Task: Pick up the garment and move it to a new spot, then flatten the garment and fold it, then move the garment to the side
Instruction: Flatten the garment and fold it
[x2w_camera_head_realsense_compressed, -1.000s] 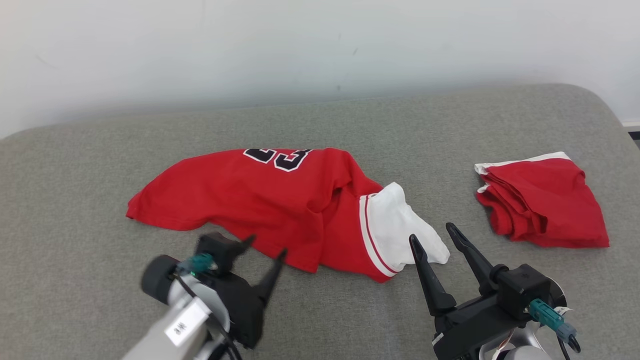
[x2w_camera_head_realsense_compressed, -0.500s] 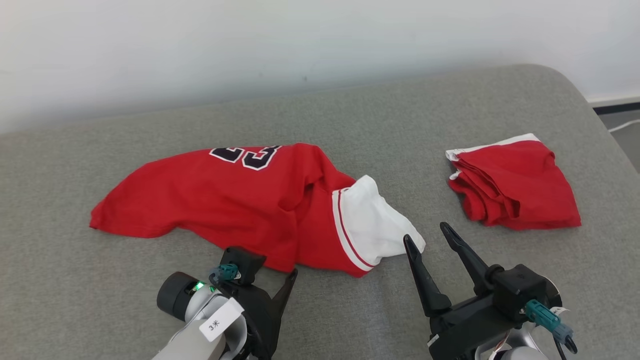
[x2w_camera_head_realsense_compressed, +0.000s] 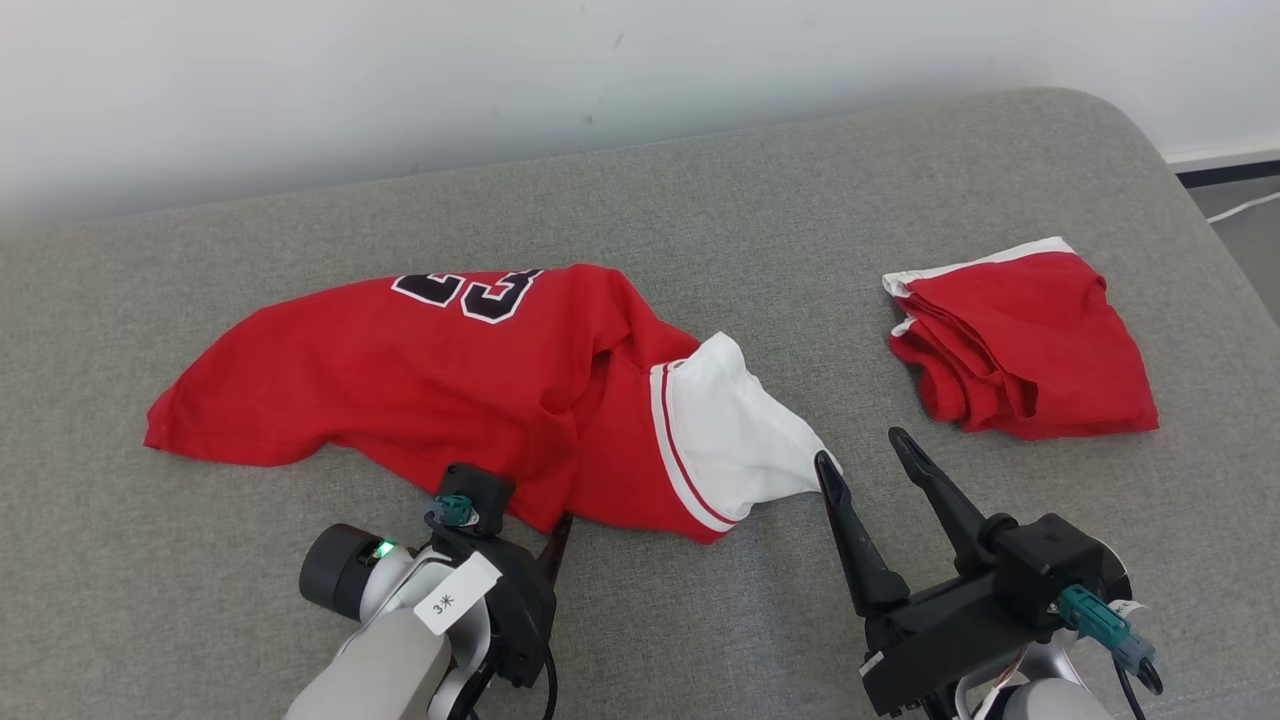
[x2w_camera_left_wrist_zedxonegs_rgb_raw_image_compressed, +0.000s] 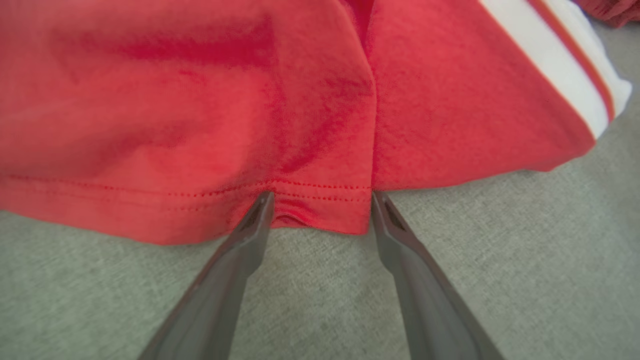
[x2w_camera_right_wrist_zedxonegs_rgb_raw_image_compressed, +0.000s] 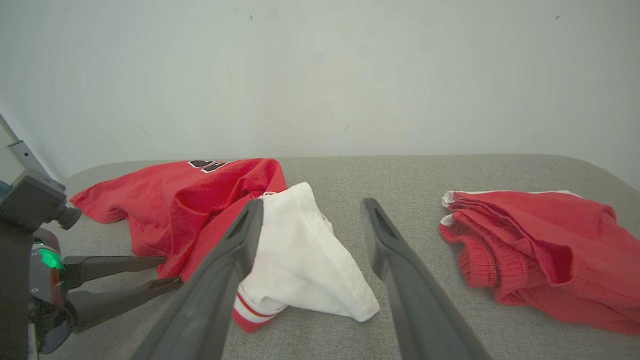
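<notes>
The garment (x2w_camera_head_realsense_compressed: 420, 385) is a red jersey with a black number and a white sleeve (x2w_camera_head_realsense_compressed: 735, 440), lying crumpled on the grey cushioned surface (x2w_camera_head_realsense_compressed: 760, 190). My left gripper (x2w_camera_head_realsense_compressed: 520, 515) is open at its near hem. In the left wrist view the left gripper (x2w_camera_left_wrist_zedxonegs_rgb_raw_image_compressed: 321, 196) has both fingertips touching the stitched hem of the garment (x2w_camera_left_wrist_zedxonegs_rgb_raw_image_compressed: 200, 115). My right gripper (x2w_camera_head_realsense_compressed: 858, 447) stands open just right of the sleeve's tip, its left finger against it. In the right wrist view the right gripper (x2w_camera_right_wrist_zedxonegs_rgb_raw_image_compressed: 311, 202) points over the white sleeve (x2w_camera_right_wrist_zedxonegs_rgb_raw_image_compressed: 305, 260).
A second red garment (x2w_camera_head_realsense_compressed: 1020, 345), folded with a white trim, lies at the right of the surface and is also seen as the folded garment (x2w_camera_right_wrist_zedxonegs_rgb_raw_image_compressed: 540, 250). A pale wall (x2w_camera_head_realsense_compressed: 600, 60) backs the surface. Its rounded right edge drops to the floor (x2w_camera_head_realsense_compressed: 1245, 215).
The camera has shifted, so the whole picture slid. My left gripper has turned and settled lower at the jersey's hem, one finger now hidden. The right gripper stays open by the sleeve.
</notes>
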